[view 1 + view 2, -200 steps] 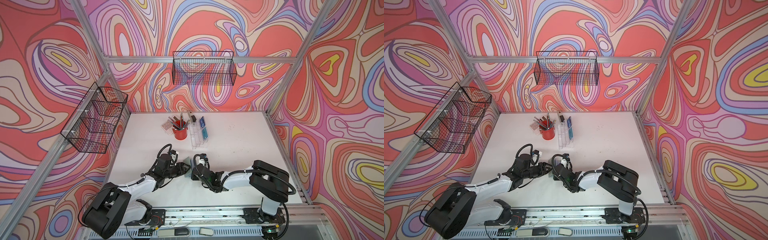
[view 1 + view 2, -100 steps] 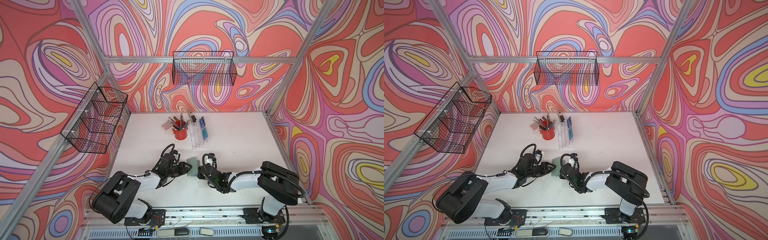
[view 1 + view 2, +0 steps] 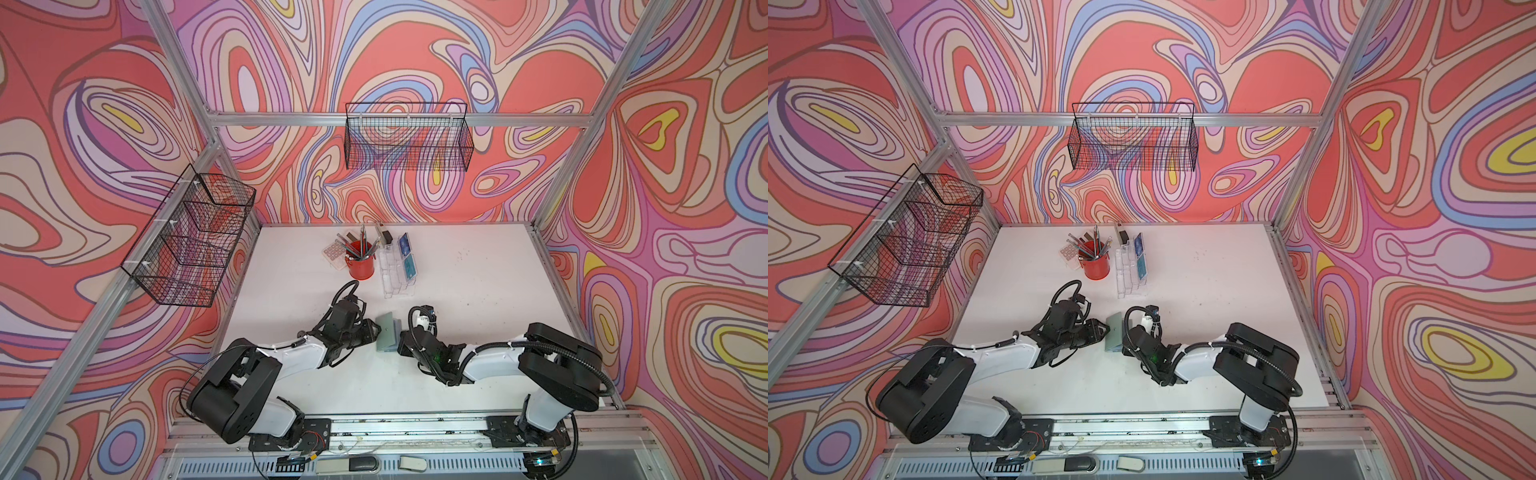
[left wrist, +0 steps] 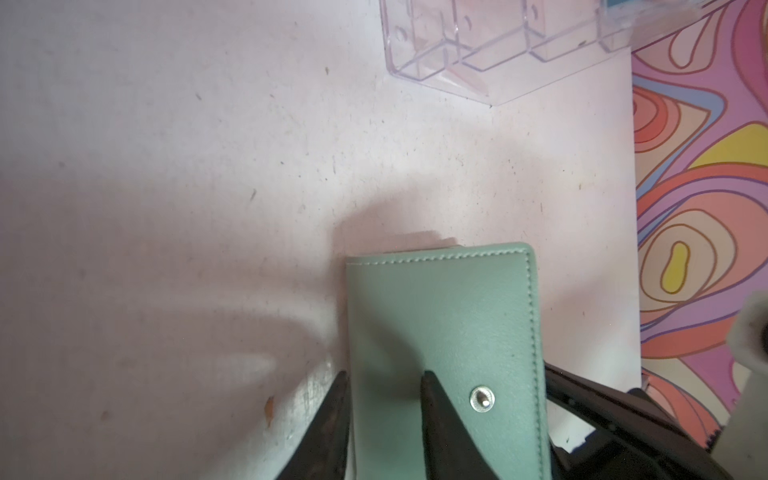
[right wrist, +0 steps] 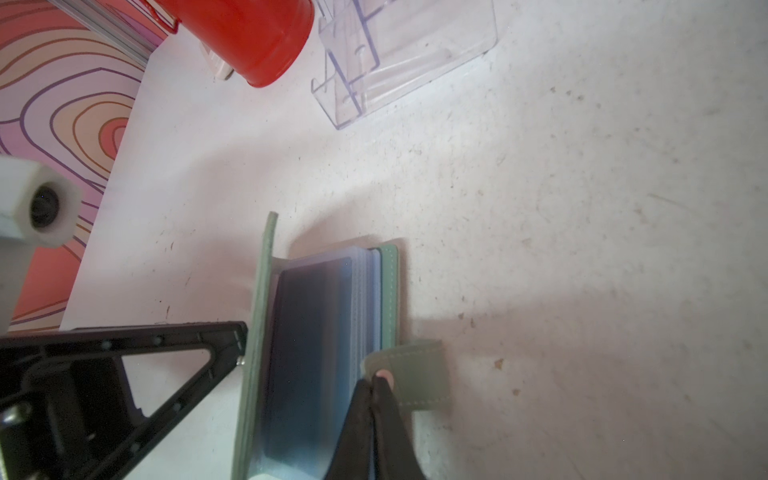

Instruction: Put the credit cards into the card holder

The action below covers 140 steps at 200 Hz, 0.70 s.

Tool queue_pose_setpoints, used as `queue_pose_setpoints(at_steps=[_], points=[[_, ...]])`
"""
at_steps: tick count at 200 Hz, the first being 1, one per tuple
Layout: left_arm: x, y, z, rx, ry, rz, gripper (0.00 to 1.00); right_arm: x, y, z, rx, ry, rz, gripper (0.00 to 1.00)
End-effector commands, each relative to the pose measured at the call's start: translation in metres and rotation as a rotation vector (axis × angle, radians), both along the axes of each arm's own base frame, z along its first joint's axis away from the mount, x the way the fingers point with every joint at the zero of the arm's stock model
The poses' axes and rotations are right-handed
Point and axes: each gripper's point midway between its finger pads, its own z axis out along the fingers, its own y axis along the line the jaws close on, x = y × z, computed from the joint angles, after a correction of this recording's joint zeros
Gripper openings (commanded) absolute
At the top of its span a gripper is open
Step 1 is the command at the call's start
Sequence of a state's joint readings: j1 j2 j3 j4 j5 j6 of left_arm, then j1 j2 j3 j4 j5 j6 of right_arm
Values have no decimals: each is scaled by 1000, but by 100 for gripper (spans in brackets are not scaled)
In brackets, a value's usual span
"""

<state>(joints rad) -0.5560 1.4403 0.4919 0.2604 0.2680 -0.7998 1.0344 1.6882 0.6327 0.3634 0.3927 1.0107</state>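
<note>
OPENED FOR LOADING: My left jaws have narrowed over the past second. One finger (image 4: 436,428) now lies on the outer face of the sage-green leather-like booklet card holder (image 3: 387,334), beside its silver snap stud (image 4: 482,400), and the other sits just off the cover's edge. A gap remains between them, and I cannot tell that they grip. My right jaws stay pressed together on the end of the olive snap strap (image 5: 419,374).

The holder, in the front half of the white worktop (image 3: 478,332) midway between its left and right edges, has shifted slightly rightward. Its cover stands propped upright and its clear plastic sleeves (image 5: 365,299) fan open, ready, I judge, for cards.

The blue and teal plastic credit cards (image 3: 409,264) wait in the clear tiered acrylic stand (image 3: 397,278) nearer the back edge. The front sleeve shows dark blue; card or shadow, I cannot tell.
</note>
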Motion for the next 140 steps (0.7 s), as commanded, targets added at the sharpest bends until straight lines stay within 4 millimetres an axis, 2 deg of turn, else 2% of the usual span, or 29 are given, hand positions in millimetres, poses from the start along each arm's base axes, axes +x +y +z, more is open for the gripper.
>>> queue_pose_setpoints(at_steps=[1, 25, 56, 84, 140], points=[[4, 0, -8, 106, 10, -14, 32, 2, -5, -3, -7, 4, -19, 0], [3, -2, -17, 172, 32, -29, 32, 2, -6, -3, -11, 3, -19, 0], [-1, 10, -34, 288, 80, -6, 31, 2, -12, -2, -29, -5, -31, 0], [-3, 18, -38, 321, 78, 5, 32, 2, -17, 1, -33, -18, -36, 0], [-12, 3, -38, 291, 93, -54, 33, 2, -6, 19, 43, -48, 61, 0]])
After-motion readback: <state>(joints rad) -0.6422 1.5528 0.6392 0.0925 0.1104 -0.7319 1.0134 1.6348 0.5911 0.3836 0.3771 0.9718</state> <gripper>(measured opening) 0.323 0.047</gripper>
